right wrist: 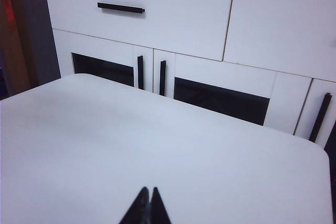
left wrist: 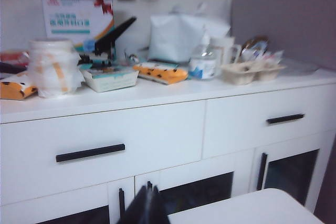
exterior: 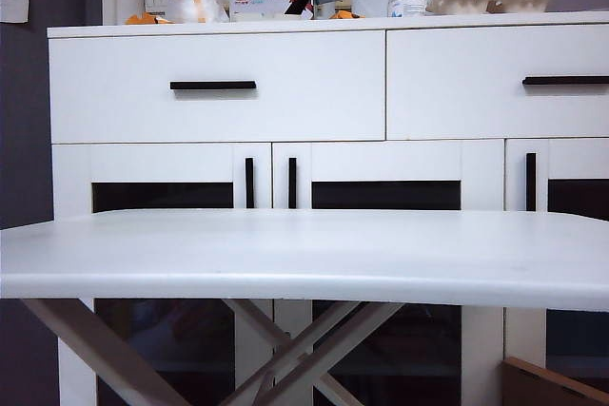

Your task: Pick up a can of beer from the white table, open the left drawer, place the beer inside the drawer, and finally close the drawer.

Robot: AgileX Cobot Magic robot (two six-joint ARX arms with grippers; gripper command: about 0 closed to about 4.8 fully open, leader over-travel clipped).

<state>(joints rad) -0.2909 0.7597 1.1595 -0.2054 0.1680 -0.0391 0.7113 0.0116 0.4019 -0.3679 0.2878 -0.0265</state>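
1. Your left tool (left wrist: 147, 205) shows in its wrist view as two dark fingertips pressed together, clenched on nothing, up in the air facing the cabinet.
2. Far left on the cabinet top (left wrist: 157, 94) you've got a stack of white containers (left wrist: 52, 66) with orange marks, then a black stapler-like tool (left wrist: 107, 39) over a small tray (left wrist: 111, 78).
3. The left drawer (exterior: 217, 86) sits flush with the cabinet front, fully shut, its black bar handle (exterior: 213, 86) level at centre.
4. The beer can is in none of the three views, so you can't tell where it is from here.
5. The white worktop (exterior: 304, 254) runs across the front of the exterior view on crossed pale legs (exterior: 314, 354), standing in front of the glass doors (exterior: 385, 195).
6. Moving right along the cabinet top: a white bag (left wrist: 184, 35), a clear pump bottle (left wrist: 203, 61), then egg-carton trays (left wrist: 252, 71).
7. The twin right drawer (exterior: 497, 81) is shut too.
8. Your right tool (right wrist: 148, 207) hangs above the worktop, tips pinched together, grasping nothing, pointing toward the cabinet.
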